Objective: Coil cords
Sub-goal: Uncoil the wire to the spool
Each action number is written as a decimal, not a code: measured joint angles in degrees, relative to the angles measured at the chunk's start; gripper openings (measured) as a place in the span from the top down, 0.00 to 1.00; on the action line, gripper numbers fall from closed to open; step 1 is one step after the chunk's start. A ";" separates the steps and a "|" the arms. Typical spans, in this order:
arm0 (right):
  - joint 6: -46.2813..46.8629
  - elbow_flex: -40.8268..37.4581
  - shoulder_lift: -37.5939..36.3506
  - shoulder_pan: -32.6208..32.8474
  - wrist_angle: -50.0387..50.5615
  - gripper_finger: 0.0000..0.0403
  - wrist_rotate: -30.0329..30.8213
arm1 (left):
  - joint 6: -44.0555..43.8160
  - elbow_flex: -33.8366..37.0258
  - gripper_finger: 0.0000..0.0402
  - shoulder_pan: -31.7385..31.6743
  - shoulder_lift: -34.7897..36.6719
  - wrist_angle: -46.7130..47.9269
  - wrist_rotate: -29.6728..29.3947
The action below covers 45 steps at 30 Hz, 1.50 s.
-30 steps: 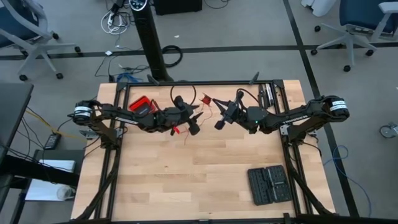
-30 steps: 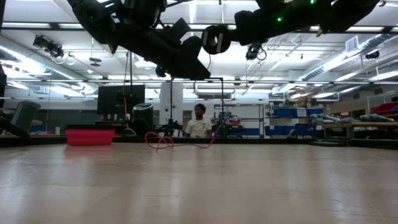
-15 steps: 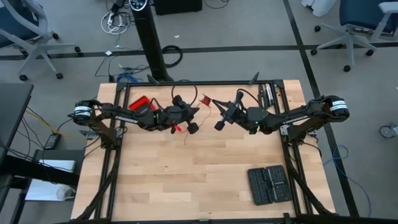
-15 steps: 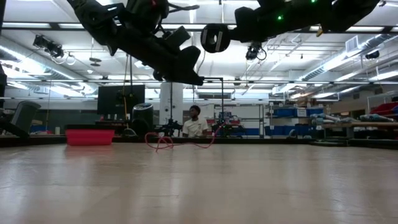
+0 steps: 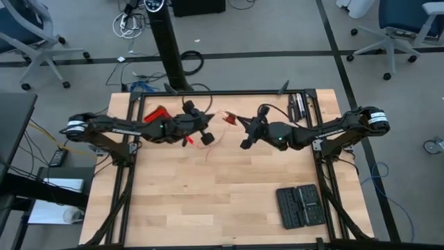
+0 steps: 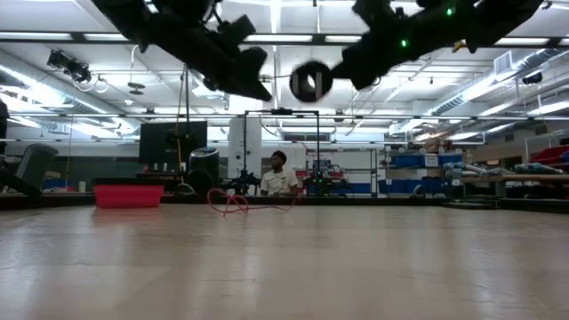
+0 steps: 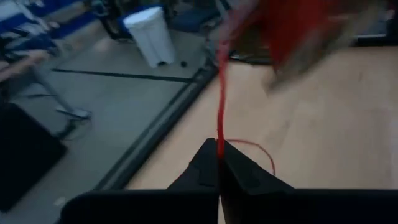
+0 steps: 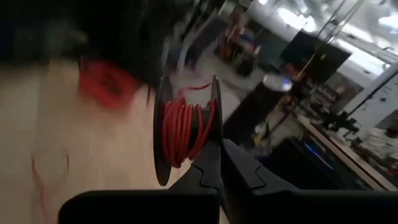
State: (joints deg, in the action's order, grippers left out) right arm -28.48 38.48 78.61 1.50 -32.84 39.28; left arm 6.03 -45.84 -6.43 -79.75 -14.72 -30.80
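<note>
Left gripper point(image 7: 219, 152) pinches the red wire point(image 7: 220, 106) above the table's point(image 5: 208, 201) rear centre; right gripper point(image 8: 219, 163) clamps a spool point(image 8: 185, 127) wound with it. No legible writing.

You can count two robot arms over one wooden table point(image 5: 222, 201). There is one thin red wire point(image 7: 220, 118), one spool point(image 8: 183, 130), one red box point(image 5: 156, 112) and one black tray point(image 5: 298, 205). You can see one person point(image 6: 278, 178) far back.
</note>
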 joint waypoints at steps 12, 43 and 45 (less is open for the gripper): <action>-0.01 0.00 0.02 -6.70 -6.14 1.00 10.39 | 2.43 -0.02 1.00 0.21 4.57 -0.59 22.92; 7.63 -0.02 0.02 -0.12 23.16 1.00 23.19 | 3.20 0.00 1.00 0.93 6.98 9.42 20.63; 7.76 -0.02 0.02 -1.48 19.57 1.00 26.88 | 5.16 -0.02 1.00 0.95 7.25 9.39 27.58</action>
State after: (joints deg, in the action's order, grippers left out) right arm -20.72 38.46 78.63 0.02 -13.27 66.16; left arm 11.19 -45.87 -5.48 -72.50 -5.33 -3.21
